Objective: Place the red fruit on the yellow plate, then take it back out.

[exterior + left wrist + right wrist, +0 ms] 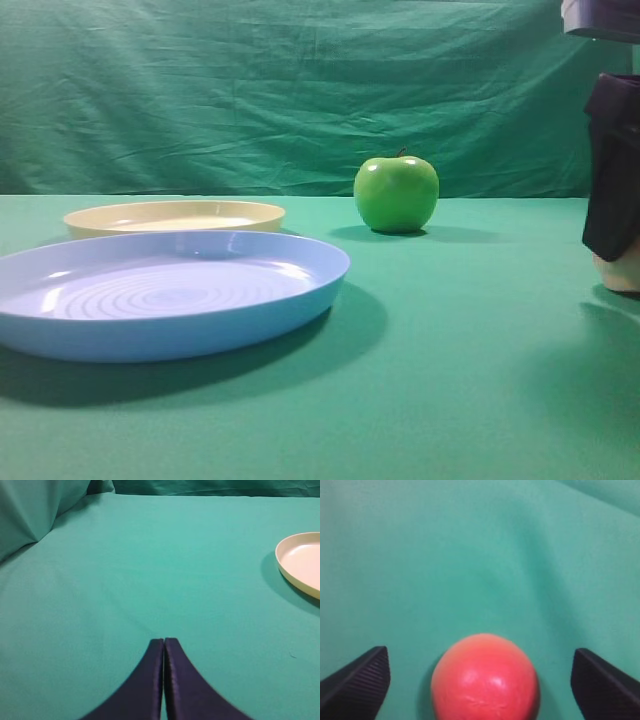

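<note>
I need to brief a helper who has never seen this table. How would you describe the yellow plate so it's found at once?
On the green cloth, look left, behind the big light-blue plate with rings. The yellow plate sits just past it, smaller, pale cream and plain inside.

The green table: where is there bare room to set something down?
Open cloth on the table lies between the blue plate, the green apple and the right end effector straddling the red fruit. The left side is crowded: the yellow plate sits close behind the blue one.
</note>
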Controlling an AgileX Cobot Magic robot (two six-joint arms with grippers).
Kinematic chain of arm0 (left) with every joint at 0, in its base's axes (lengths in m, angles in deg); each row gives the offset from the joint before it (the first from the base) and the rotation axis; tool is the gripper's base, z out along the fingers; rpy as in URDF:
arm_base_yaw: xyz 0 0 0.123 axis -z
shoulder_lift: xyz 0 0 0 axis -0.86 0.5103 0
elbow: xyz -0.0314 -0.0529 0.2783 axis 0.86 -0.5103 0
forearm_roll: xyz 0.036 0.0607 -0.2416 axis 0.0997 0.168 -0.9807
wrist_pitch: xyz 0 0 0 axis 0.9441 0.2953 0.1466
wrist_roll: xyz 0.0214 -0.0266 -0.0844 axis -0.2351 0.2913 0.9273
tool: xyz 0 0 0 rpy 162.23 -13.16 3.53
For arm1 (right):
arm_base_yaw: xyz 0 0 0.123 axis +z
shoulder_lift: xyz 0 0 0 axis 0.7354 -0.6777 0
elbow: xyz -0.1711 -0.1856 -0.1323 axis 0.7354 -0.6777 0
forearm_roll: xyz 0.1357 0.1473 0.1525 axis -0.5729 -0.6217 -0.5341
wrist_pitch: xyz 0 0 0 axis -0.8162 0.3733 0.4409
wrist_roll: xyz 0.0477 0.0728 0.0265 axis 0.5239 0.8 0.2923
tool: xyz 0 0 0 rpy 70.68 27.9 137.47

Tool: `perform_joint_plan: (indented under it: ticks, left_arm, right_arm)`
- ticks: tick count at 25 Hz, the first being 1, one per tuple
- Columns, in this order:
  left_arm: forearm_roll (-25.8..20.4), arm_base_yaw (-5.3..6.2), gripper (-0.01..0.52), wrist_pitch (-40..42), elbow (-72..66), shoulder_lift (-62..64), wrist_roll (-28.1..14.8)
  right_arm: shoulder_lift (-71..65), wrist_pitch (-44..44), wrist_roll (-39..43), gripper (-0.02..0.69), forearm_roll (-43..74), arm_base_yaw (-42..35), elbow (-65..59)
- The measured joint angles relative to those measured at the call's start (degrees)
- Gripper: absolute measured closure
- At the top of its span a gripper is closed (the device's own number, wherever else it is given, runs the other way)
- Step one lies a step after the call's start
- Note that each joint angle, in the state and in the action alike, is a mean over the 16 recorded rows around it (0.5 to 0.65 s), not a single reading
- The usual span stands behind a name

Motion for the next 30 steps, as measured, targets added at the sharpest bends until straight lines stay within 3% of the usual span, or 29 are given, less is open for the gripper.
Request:
perform_joint_plan:
  ticks: [4, 9, 13, 17, 21, 30]
  left_arm:
    - [0.00, 0.00, 0.514, 0.00, 0.00, 0.00, 0.00]
    - [0.00, 0.00, 0.514, 0.00, 0.00, 0.00, 0.00]
    - [0.00, 0.00, 0.514, 0.00, 0.00, 0.00, 0.00]
    - [0.00, 0.00, 0.514, 0.00, 0.00, 0.00, 0.00]
    - [0.00, 0.00, 0.514, 0.00, 0.00, 0.00, 0.00]
    - [0.00, 0.00, 0.514, 0.00, 0.00, 0.00, 0.00]
  right_arm:
    - [0.40, 10.04, 0.64, 0.165, 1.01, 0.00, 8.59]
    - [3.06, 20.50, 1.95, 0.364, 1.44, 0.00, 17.54]
    - [7.34, 25.38, 3.16, 0.515, 1.47, 0.00, 21.58]
    - [13.62, 27.53, 4.06, 0.620, 1.18, 0.00, 23.00]
    - [21.24, 28.19, 4.72, 0.662, 0.57, 0.00, 23.12]
    - [38.43, 30.35, 6.04, 0.665, -0.67, 0.00, 23.12]
